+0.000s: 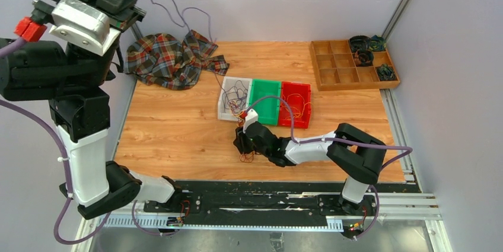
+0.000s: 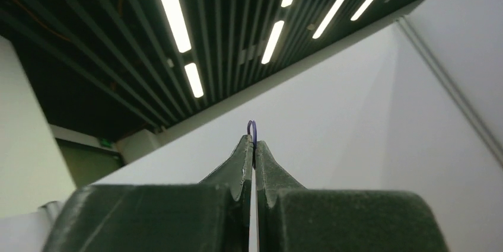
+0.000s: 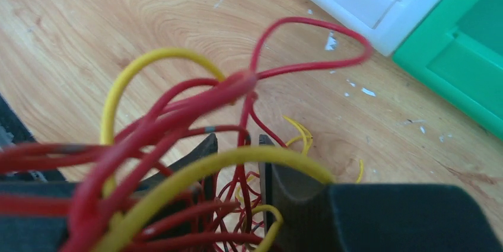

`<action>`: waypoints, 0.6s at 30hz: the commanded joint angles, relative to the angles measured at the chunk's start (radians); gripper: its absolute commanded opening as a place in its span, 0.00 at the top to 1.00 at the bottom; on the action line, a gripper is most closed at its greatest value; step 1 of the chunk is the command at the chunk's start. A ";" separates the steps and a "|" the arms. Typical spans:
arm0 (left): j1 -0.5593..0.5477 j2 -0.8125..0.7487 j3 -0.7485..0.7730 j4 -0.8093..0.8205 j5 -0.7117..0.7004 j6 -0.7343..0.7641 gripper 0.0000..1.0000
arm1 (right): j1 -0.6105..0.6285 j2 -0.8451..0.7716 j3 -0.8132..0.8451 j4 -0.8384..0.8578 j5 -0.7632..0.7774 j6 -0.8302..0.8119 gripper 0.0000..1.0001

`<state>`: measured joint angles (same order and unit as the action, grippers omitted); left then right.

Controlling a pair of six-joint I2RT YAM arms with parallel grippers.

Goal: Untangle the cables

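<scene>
**Left gripper [image 2: 253,145] pinched on a purple cable [image 2: 252,125]; right gripper [image 3: 237,145] down in the red and yellow tangle [image 3: 178,109]**

The left gripper's jaws were pressed together, with a small loop of the purple cable showing just above the tips. That arm stood high at the left, the wrist camera looking at the ceiling.

The right gripper's jaws stood partly apart, low over the wooden table [image 1: 178,133]. Red strands ran down through the gap and a yellow loop lay across the fingers [image 3: 285,187]. Whether any strand was actually pinched could not be told. The tangle sat on the table around the fingertips, just in front of the bins.

Three bins stood side by side, touching, behind that gripper. The white bin [image 1: 222,109] held loose purple and dark wires. The green bin [image 1: 265,89] was in the middle. The red bin [image 1: 308,95] held yellow wires.

At the far right a wooden divided tray [image 1: 332,62] had dark coiled bundles in four right-hand compartments. A plaid cloth [image 1: 166,56] lay crumpled at the far left corner.
</scene>
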<state>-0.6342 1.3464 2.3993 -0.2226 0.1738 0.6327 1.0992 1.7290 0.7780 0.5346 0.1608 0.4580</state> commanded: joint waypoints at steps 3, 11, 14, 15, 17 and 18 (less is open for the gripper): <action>0.003 0.027 0.086 0.252 -0.137 0.208 1.00 | 0.016 0.019 0.024 -0.102 0.076 0.039 0.82; 0.003 0.091 0.176 0.449 -0.162 0.298 1.00 | 0.013 0.017 0.026 -0.146 0.127 0.068 0.99; 0.004 -0.009 -0.017 0.445 -0.135 0.268 1.00 | 0.014 -0.005 0.026 -0.140 0.119 0.050 0.99; 0.004 -0.038 -0.099 0.441 -0.119 0.262 0.99 | 0.016 -0.019 0.022 -0.141 0.117 0.048 0.97; 0.003 -0.098 -0.212 0.411 -0.104 0.231 1.00 | 0.016 -0.054 0.009 -0.141 0.113 0.039 0.92; 0.003 -0.125 -0.251 0.387 -0.099 0.215 1.00 | 0.016 -0.075 -0.001 -0.138 0.108 0.036 0.89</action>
<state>-0.6342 1.2915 2.2833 0.1791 0.0494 0.8825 1.0992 1.7267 0.7822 0.4057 0.2512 0.5045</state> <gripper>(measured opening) 0.017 0.069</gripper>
